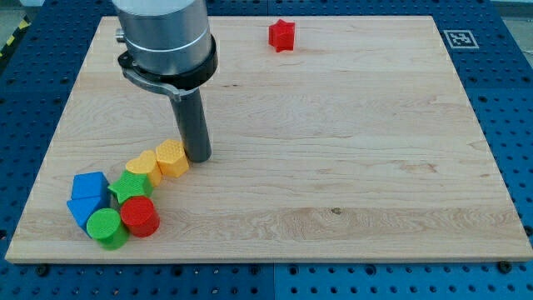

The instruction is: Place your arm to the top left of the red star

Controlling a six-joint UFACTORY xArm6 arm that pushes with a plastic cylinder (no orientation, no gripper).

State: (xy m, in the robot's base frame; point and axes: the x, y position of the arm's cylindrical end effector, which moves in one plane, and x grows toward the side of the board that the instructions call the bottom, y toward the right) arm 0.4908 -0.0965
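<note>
The red star (281,35) lies near the view's top, a little right of the middle of the wooden board (333,142). My tip (198,157) rests on the board far below and to the left of the star, just right of a yellow hexagon block (171,157). The rod rises from the tip to the arm's grey body at the view's top left.
A cluster of blocks sits at the view's bottom left: a yellow heart (142,164), a green star (129,188), a red cylinder (139,217), a green cylinder (106,227), a blue cube (90,186) and a blue triangle (82,209). A marker tag (459,38) is at the top right corner.
</note>
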